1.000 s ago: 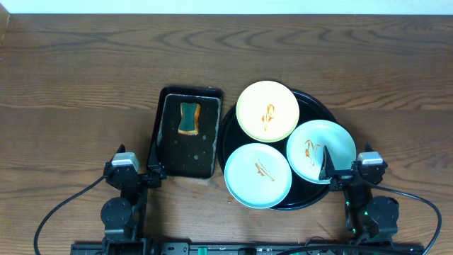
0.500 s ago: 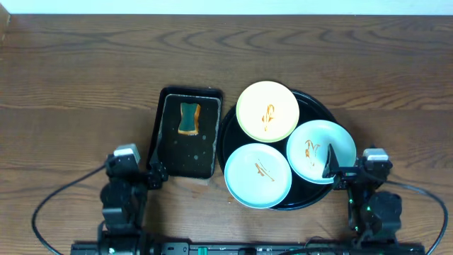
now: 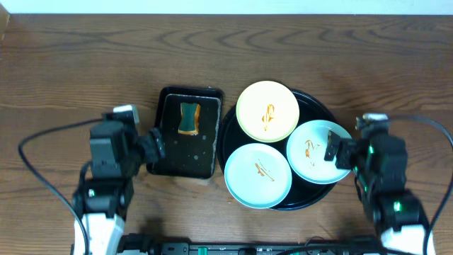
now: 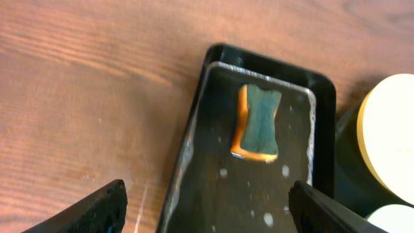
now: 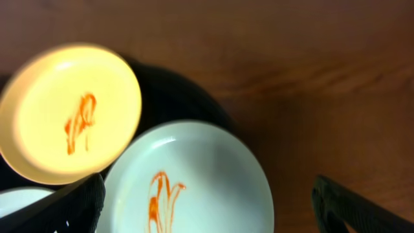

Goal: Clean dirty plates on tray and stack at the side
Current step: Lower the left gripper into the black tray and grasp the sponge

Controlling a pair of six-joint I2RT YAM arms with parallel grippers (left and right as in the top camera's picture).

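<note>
Three plates lie on the round black tray (image 3: pixel 316 103), each with an orange sauce squiggle: a pale yellow plate (image 3: pixel 267 111) at the back, a mint-blue plate (image 3: pixel 306 163) at the right, and a mint-blue plate (image 3: pixel 257 176) at the front left. My right gripper (image 3: pixel 333 149) is open and empty above the right mint plate's right edge. The right wrist view shows that plate (image 5: pixel 213 162) between the fingers (image 5: pixel 207 213), with the yellow plate (image 5: pixel 65 110) behind. My left gripper (image 3: pixel 153 145) is open and empty at the pan's left edge.
A rectangular black pan (image 3: pixel 170 152) with soapy water stands left of the tray and holds a green-and-orange sponge (image 3: pixel 188 118). The left wrist view shows the sponge (image 4: pixel 257 123) in the pan (image 4: pixel 213 58), ahead of the open fingers (image 4: pixel 210 210). Bare wood table lies all around.
Both arms have lifted from the table's front edge and moved forward: the left toward the pan, the right over the right mint plate. Plates and sponge have not moved.
</note>
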